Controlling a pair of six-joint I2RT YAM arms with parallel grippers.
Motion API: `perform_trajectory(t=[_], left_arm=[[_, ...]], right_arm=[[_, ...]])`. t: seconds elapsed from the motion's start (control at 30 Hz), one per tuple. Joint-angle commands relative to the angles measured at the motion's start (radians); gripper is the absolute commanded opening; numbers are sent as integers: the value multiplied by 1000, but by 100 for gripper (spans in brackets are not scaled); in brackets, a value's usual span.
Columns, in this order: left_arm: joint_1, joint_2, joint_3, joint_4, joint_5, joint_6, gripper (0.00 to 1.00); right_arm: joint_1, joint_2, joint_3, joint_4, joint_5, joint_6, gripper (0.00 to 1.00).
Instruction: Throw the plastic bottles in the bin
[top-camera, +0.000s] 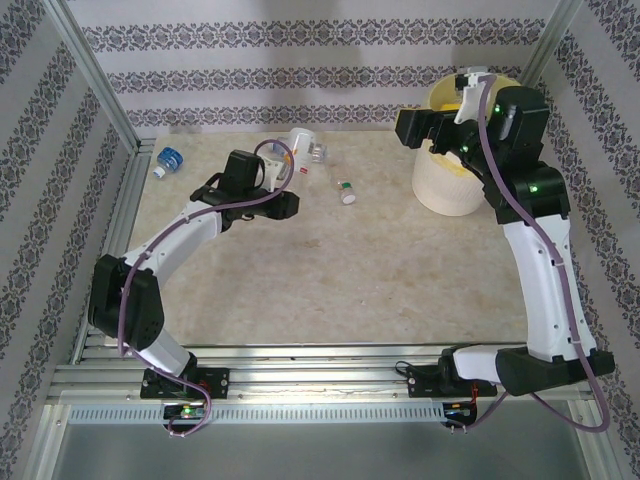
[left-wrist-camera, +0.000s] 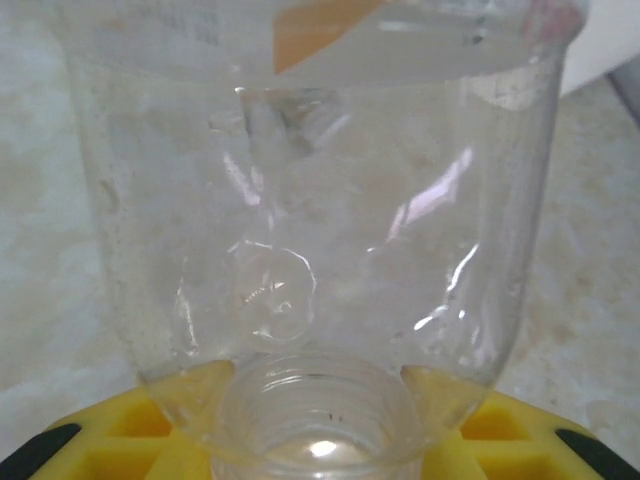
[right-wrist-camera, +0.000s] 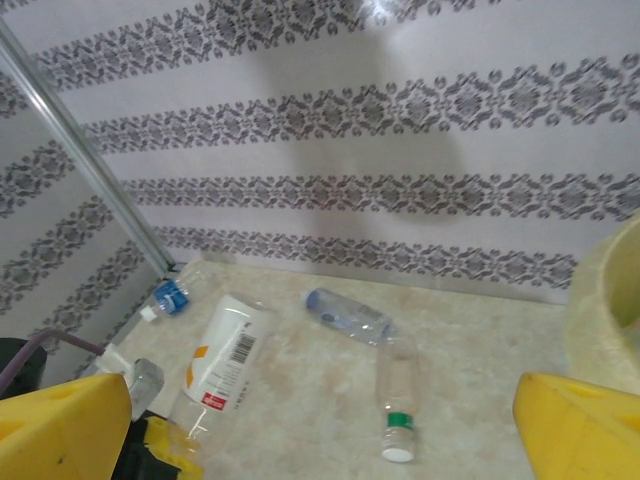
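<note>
A clear bottle (left-wrist-camera: 320, 250) with a white and orange label is pinched at its neck by the left tool (top-camera: 278, 168), at the far left-middle of the worktop (top-camera: 330, 270), well apart from the bin (top-camera: 445, 185) at the far right. The right tool (right-wrist-camera: 320, 435) is held spread wide and empty by the bin's rim. The carry to the right tool for a handover is judged to be the step in hand. Next, the bottle must be gripped by the right tool and then released by the left. A green-capped bottle (top-camera: 346, 190) and a blue-labelled bottle (top-camera: 168, 160) are left lying.
</note>
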Motion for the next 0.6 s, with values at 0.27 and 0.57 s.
perform_trajectory(t=[0.27,0.57], left_arm=[[-114,-106,12,146,146,72,28],[-172,-120,39,168,162,74,28]], right_arm=[[77,73,-32,23,-187,135,98],[145,135,-34,39,-240,168,98]])
